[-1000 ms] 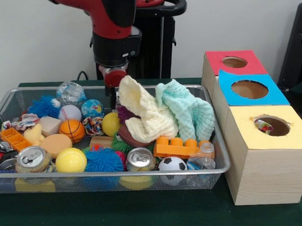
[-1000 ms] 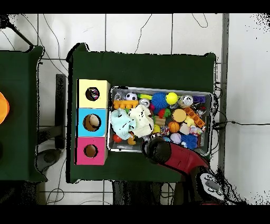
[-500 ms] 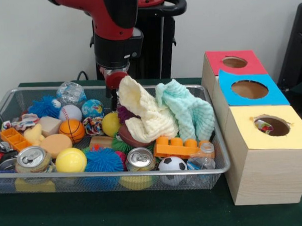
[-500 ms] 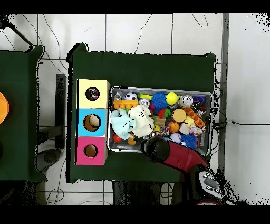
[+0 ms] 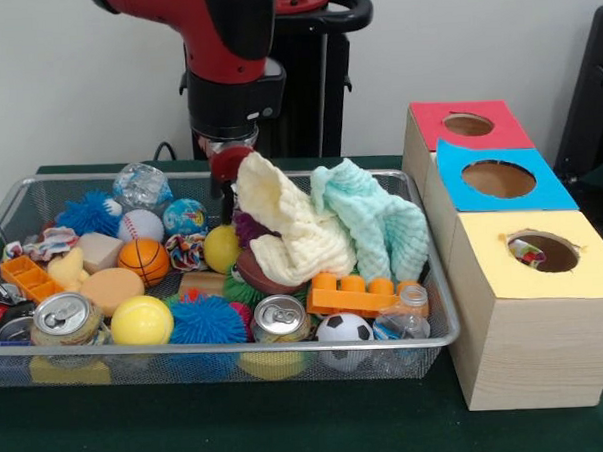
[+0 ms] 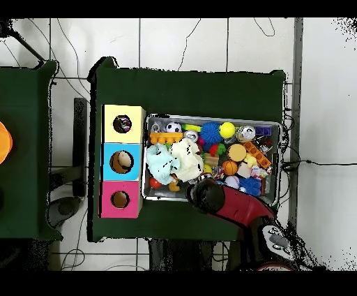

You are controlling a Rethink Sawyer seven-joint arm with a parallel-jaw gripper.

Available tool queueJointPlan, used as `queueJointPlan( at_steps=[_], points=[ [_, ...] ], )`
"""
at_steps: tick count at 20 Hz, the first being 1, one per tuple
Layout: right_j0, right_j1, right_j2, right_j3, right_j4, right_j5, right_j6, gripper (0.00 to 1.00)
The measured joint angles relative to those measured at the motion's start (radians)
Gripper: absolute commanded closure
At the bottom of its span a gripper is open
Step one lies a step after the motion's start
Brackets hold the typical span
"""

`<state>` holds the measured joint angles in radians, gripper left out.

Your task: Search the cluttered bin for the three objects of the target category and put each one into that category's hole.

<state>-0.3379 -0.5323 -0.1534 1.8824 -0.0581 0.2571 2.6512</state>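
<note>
A wire bin [image 5: 441, 320] holds mixed clutter. My gripper [image 5: 224, 185] reaches down at the bin's back edge, just left of a cream cloth [image 5: 287, 227]. A mint cloth [image 5: 376, 223] lies bunched against the cream one. Around them are a basketball [image 5: 144, 260], a yellow ball [image 5: 141, 320], a baseball [image 5: 138, 225], a soccer ball [image 5: 343, 329], two cans [image 5: 65, 316] [image 5: 279, 317] and an orange block [image 5: 353, 295]. In the overhead view the red arm [image 6: 207, 195] covers the gripper at the bin's [image 6: 213, 119] lower edge.
A wooden box to the right of the bin has a red hole [image 5: 467, 125], a blue hole [image 5: 499, 178] and a yellow hole [image 5: 544, 251] with something small inside. Blue spiky balls [image 5: 207, 320], sponges and a plastic bottle [image 5: 406, 317] crowd the bin.
The arm's wrist has shifted only slightly. The gripper stays at the bin's back edge beside the cream cloth, and nothing in the bin has moved.
</note>
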Motion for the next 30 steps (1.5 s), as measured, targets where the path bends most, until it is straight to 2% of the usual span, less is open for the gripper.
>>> queueJointPlan(
  at_steps=[9, 19, 30],
  points=[
    [-0.002, 0.003, 0.000, -0.023, 0.000, 0.013, 0.000, 0.00],
    [-0.022, 0.006, 0.000, -0.094, 0.000, 0.046, 0.000, 0.00],
    [-0.099, 0.034, 0.001, -0.131, -0.001, 0.046, 0.000, 0.00]
  ],
)
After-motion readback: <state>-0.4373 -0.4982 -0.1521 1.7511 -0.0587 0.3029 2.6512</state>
